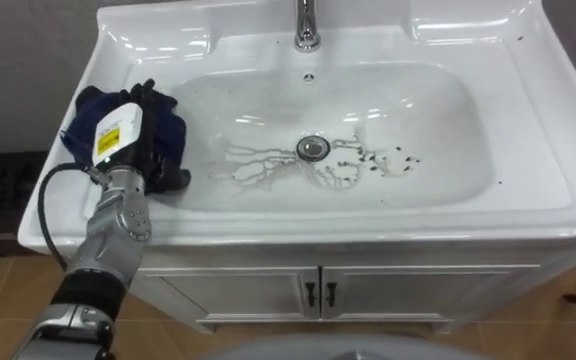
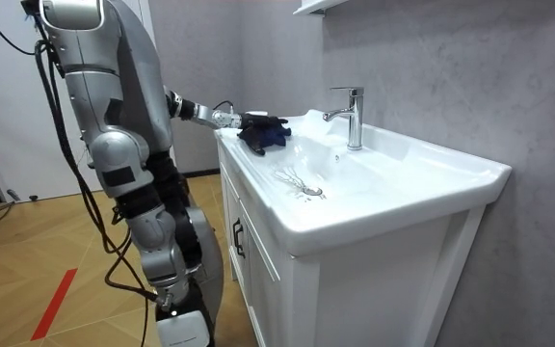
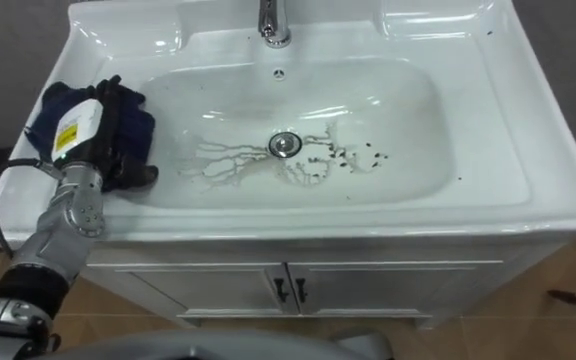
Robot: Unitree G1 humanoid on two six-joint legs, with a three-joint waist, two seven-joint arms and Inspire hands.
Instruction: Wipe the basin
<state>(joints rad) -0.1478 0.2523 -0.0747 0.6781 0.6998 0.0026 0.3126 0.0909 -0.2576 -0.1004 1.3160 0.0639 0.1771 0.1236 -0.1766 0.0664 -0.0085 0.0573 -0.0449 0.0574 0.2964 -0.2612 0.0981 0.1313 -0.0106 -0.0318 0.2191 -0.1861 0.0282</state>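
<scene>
1. Grey wall (image 2: 432,58) and wooden floor (image 2: 17,241) are framing a white vanity cabinet (image 1: 268,290), which is carrying the white basin (image 1: 448,150); a chrome faucet (image 1: 307,25) is rising at the middle of its back rim.
2. Standing at the cabinet's front left corner, at the room view's left, the robot is reaching its left arm over the basin's left side.
3. Its left hand (image 1: 146,150) is lying on top of a dark blue cloth (image 1: 175,128), with the fingers stretched out over the bunched fabric.
4. Hand and cloth are sitting on the basin's left rim, where the rim is sloping into the bowl, well apart from the drain (image 1: 311,148).
5. Tan branching streaks (image 1: 258,165) are spreading over the bowl's bottom, running from the drain toward the cloth side.
6. Small dark specks (image 1: 383,160) are lying just to the right of the drain.
7. A red strip (image 2: 54,304) is showing on the floor behind the robot.
</scene>
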